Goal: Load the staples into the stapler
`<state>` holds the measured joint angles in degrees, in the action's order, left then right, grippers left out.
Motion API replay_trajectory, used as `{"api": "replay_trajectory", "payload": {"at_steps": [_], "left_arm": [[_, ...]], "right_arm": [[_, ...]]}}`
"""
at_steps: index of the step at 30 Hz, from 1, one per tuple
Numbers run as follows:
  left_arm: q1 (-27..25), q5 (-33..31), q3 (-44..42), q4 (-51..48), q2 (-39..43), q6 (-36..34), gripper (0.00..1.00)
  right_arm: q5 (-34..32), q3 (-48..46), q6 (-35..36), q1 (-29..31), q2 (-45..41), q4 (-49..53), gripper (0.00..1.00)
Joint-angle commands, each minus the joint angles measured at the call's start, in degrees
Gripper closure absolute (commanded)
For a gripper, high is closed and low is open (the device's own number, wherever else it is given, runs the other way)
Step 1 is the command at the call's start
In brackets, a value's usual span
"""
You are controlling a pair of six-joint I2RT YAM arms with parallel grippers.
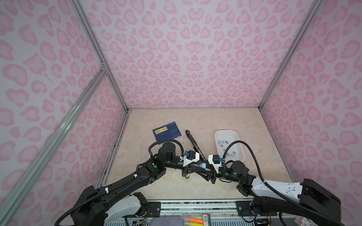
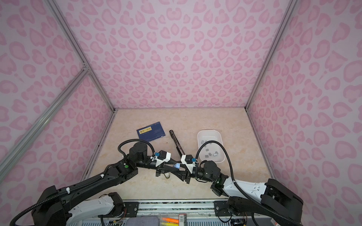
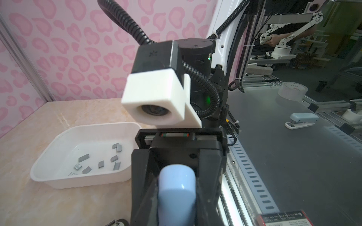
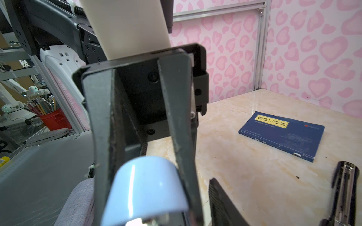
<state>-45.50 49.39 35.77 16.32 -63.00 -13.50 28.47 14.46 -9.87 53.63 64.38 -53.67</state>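
Note:
A small pale blue stapler (image 1: 203, 166) (image 2: 176, 166) hangs above the table's front middle. My left gripper (image 1: 201, 167) is shut on it. In the left wrist view its fingers hug the sides of the stapler (image 3: 177, 191). My right gripper (image 1: 206, 173) faces it from the other side, open. One ribbed right finger (image 4: 221, 201) stands beside the stapler (image 4: 145, 187), apart from it and outside a left finger. Several grey staples (image 1: 222, 143) (image 3: 101, 162) lie loose in a white tray (image 1: 241, 156) (image 3: 49, 176) at the right.
A blue book (image 1: 167, 134) (image 4: 282, 135) lies flat at the back left. A long black stapler-like tool (image 1: 193, 141) (image 4: 344, 191) lies between the book and the tray. Outside the cell are a second pale stapler (image 3: 301, 120) and a tape roll (image 3: 292, 91).

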Motion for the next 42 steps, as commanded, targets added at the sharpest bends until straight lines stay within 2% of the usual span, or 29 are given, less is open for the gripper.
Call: {"api": "replay_trajectory", "payload": {"at_steps": [1,10,15,16,18,21,24,29,32,34,37,40,42], "left_arm": [[0.0,1.3,0.0,2.1,0.6,0.0,0.96],[0.0,-0.5,-0.7,2.0,1.8,-0.1,0.96],[0.1,-2.7,-1.2,2.1,3.2,0.5,0.95],[0.0,-3.5,-1.3,2.2,3.4,0.8,0.9],[0.0,-5.2,-1.7,2.4,4.1,1.4,0.69],[-0.1,-8.5,-2.2,2.3,5.2,2.5,0.54],[-0.1,-13.5,-3.0,2.3,7.3,4.6,0.47],[0.0,-21.3,-4.6,0.5,13.0,8.3,0.44],[-0.1,-33.0,-7.2,-0.2,18.5,12.7,0.44],[-0.1,-45.9,-8.7,-3.6,21.7,16.7,0.43],[-0.1,-60.4,-11.4,-11.1,25.2,20.6,0.42],[0.0,-69.8,-14.6,-16.2,28.1,24.5,0.41],[0.0,-72.3,-16.1,-19.3,29.9,26.5,0.41]], "right_arm": [[1.6,0.7,-0.3,0.1,1.1,-2.3,0.6],[0.8,0.2,-0.7,0.1,0.2,-2.1,0.81],[-1.5,0.1,-1.0,0.1,-1.4,0.2,0.85],[-2.3,0.3,-1.1,0.1,-1.7,1.0,0.86],[-4.8,0.8,-1.5,0.1,-2.4,3.8,0.88],[-7.6,1.7,-2.1,0.4,-3.1,7.7,0.91],[-12.1,2.3,-3.9,1.4,-3.5,11.1,0.91],[-19.0,3.8,-6.7,4.4,-2.1,17.2,0.92],[-24.2,8.3,-7.1,7.5,1.3,25.7,0.93],[-29.1,13.0,-8.0,9.5,5.3,33.3,0.94],[-34.3,20.1,-10.7,10.1,12.3,43.6,0.96],[-35.3,26.3,-10.5,10.0,20.6,50.3,0.97],[-35.8,30.1,-10.6,9.9,25.7,53.9,0.97]]}}
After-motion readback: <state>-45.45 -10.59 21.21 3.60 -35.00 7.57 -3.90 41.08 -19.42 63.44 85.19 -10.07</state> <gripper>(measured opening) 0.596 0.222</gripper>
